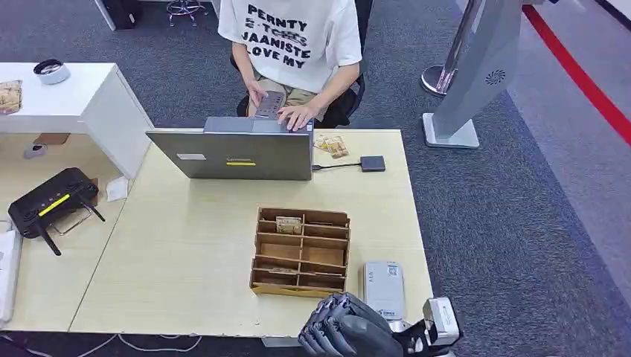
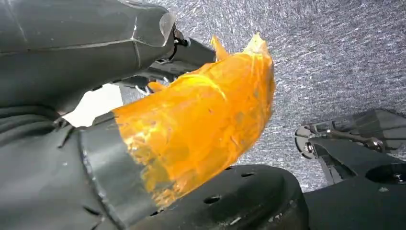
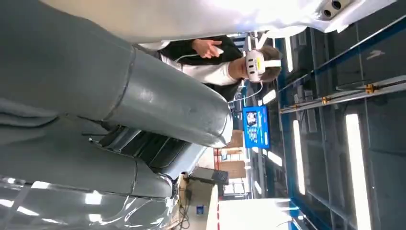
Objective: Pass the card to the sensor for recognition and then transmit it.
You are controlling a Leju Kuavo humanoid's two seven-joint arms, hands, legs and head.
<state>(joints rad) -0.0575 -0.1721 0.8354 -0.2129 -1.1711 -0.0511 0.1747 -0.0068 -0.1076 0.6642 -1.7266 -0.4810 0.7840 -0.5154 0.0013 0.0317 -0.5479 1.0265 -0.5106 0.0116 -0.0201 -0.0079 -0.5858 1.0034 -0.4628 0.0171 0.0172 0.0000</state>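
A wooden compartment box (image 1: 301, 251) stands in the middle of the table, with a card (image 1: 289, 224) in a far compartment. To its right, near the front edge, lies the grey-white card sensor (image 1: 384, 288). My right hand (image 1: 348, 332) hovers at the table's front edge, just in front of the sensor, its dark fingers curled in with nothing visible in them; its grey thumb (image 3: 158, 103) shows against the ceiling in the right wrist view. My left hand (image 2: 143, 124) hangs low over grey carpet, its thumb (image 2: 201, 120) wrapped in orange tape, holding nothing.
A person in a white shirt (image 1: 294, 37) sits at the far side, typing on a grey laptop (image 1: 234, 152). A black adapter (image 1: 373, 163) lies right of the laptop and a black router (image 1: 52, 201) on the left table. Another person wearing a headset (image 3: 258, 64) stands behind.
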